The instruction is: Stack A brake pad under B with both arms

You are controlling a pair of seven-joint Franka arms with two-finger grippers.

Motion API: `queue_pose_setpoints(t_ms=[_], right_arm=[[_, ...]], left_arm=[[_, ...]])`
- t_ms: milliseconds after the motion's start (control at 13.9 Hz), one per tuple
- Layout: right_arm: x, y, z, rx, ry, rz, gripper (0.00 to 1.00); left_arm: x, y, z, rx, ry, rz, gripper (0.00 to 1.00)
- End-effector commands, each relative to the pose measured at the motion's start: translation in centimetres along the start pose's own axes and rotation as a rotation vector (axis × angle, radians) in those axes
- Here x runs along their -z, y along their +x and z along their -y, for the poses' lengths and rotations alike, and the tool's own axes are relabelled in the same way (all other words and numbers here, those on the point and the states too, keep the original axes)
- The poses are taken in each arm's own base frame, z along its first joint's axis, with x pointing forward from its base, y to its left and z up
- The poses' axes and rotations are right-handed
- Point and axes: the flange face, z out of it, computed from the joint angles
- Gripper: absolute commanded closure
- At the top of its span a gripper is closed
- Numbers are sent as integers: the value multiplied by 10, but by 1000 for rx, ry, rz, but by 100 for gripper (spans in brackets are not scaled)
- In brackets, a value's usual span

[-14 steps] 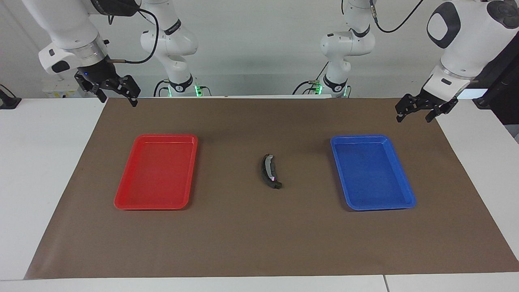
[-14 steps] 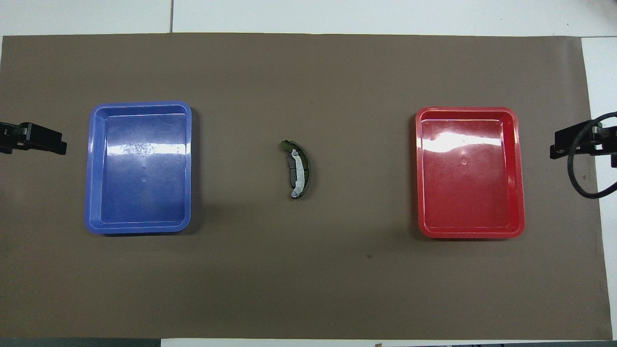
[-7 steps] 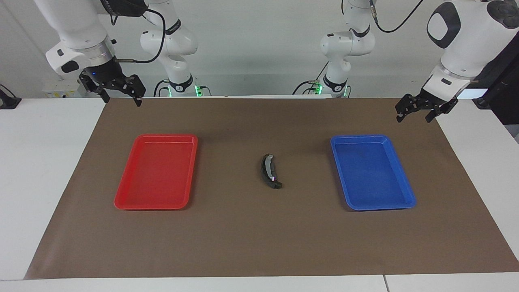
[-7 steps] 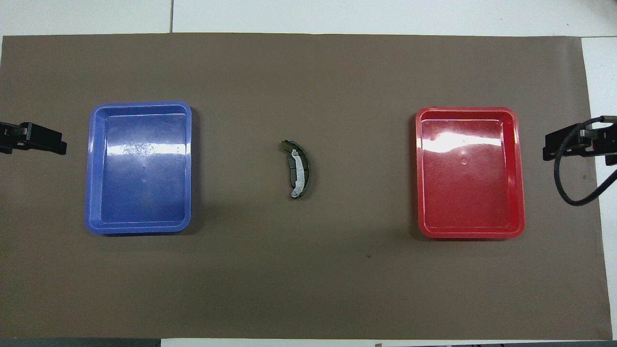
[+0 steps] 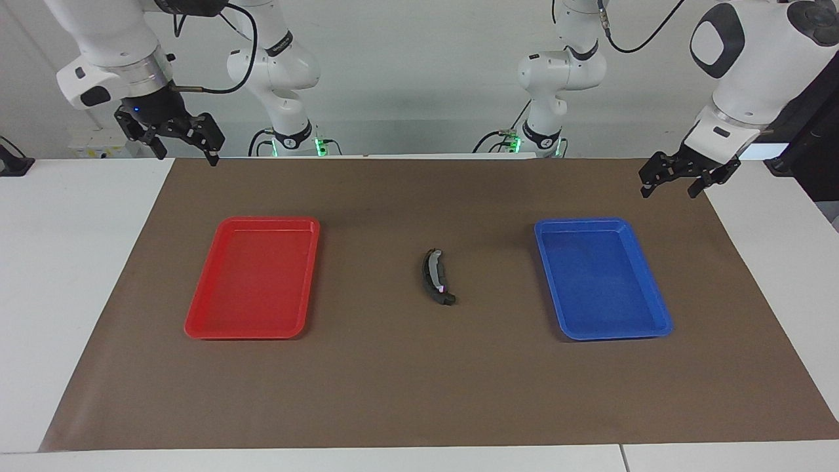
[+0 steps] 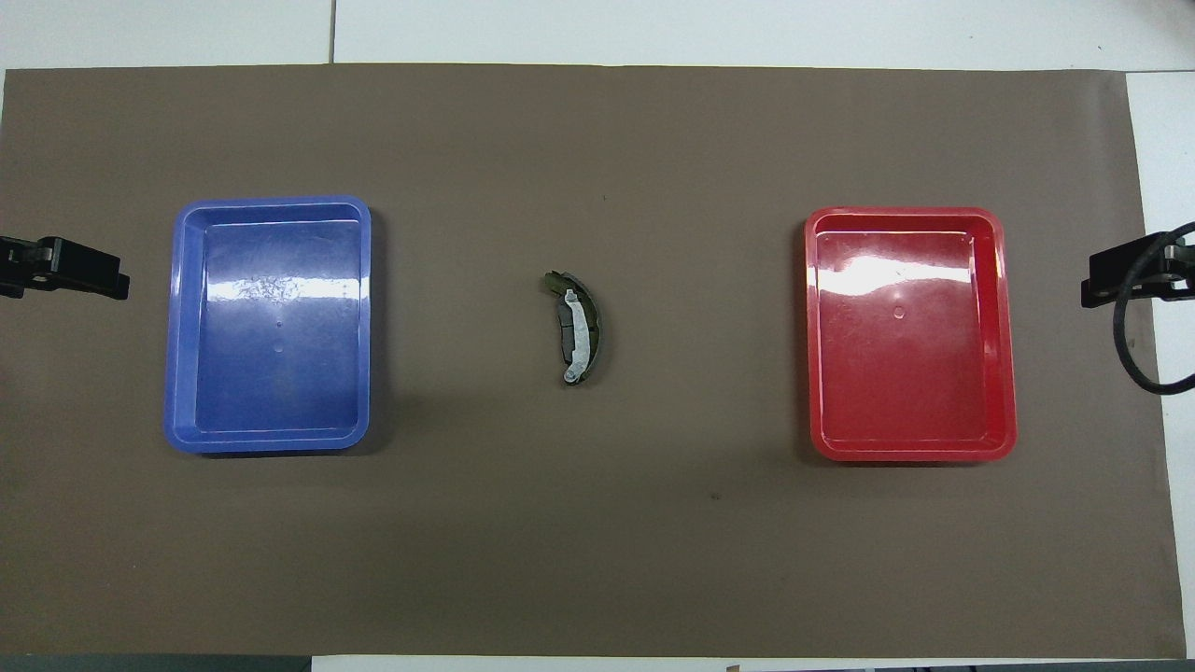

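Observation:
B (image 5: 434,272), the long dark crescent with a silver band, lies in the middle of the brown mat, between the two trays. It also shows in the overhead view (image 6: 583,329). The A brake pad (image 6: 563,338) shows only as a short dark grey strip along the crescent's inner curve, apparently under it. My left gripper (image 5: 670,191) is open and empty, up in the air over the mat's corner by the blue tray. My right gripper (image 5: 187,157) is open and empty, up over the mat's corner by the red tray. Both are well away from the pieces.
An empty blue tray (image 5: 550,231) lies toward the left arm's end and an empty red tray (image 5: 226,229) toward the right arm's end. The brown mat (image 5: 393,393) covers most of the white table.
My right gripper has swung inward, then back outward and a little higher over the mat's corner. My left gripper and the pieces have not moved.

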Motion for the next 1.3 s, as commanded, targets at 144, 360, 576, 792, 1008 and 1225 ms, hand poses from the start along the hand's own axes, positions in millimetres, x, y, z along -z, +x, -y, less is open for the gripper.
queue_pose_setpoints(t_ms=[144, 360, 576, 792, 1008, 1225], right_arm=[[-4, 5, -1, 18, -9, 12, 0], [-6, 7, 1, 28, -8, -4, 0], [-5, 7, 1, 29, -8, -5, 0], [-5, 7, 1, 31, -8, -4, 0], [-6, 7, 1, 31, -8, -2, 0], [-6, 6, 4, 35, -9, -1, 0]], left_arm=[[0, -8, 2, -3, 22, -5, 0], [0, -8, 2, -3, 21, -5, 0], [0, -8, 2, -3, 21, -5, 0], [0, -8, 2, -3, 21, -5, 0], [0, -8, 2, -1, 21, -5, 0], [0, -8, 2, -3, 22, -5, 0]])
